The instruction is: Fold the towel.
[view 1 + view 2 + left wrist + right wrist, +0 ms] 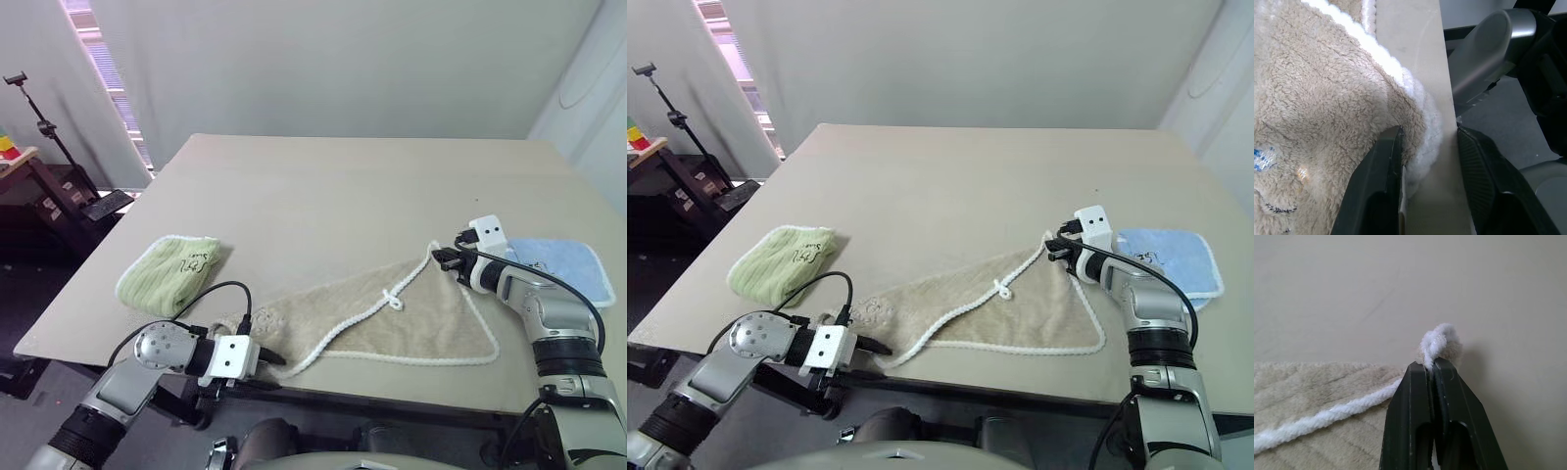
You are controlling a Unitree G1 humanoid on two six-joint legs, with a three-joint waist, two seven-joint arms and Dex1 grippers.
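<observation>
While the towel lies spread across the near half of the table, we see it as a roughly triangular sheet of beige terry, folded over on itself, edged in white cord along its near and right sides but not its far fold, with a small white loop sitting on the white cord that slants across its middle. Its long lower edge runs close to the table's near rim, one point reaching toward our left and the other peaking at our right. A light green ribbed cloth, marked with dark handwriting, rests folded beyond the left point, apart from it, and a light blue cloth lies flat just past the right arm. Our right claw is clenched on the towel's far right corner, the two black fingers pressed together with a tuft of white cord and beige pile bunched above their tips; that arm reaches forward over the table and angles downward. Our left claw comes in from the table's near edge, pointing across toward our right, its fingers parted around the towel's left corner, one finger on the pile and the other off the table's edge; we cannot tell whether they grip the cloth.
</observation>
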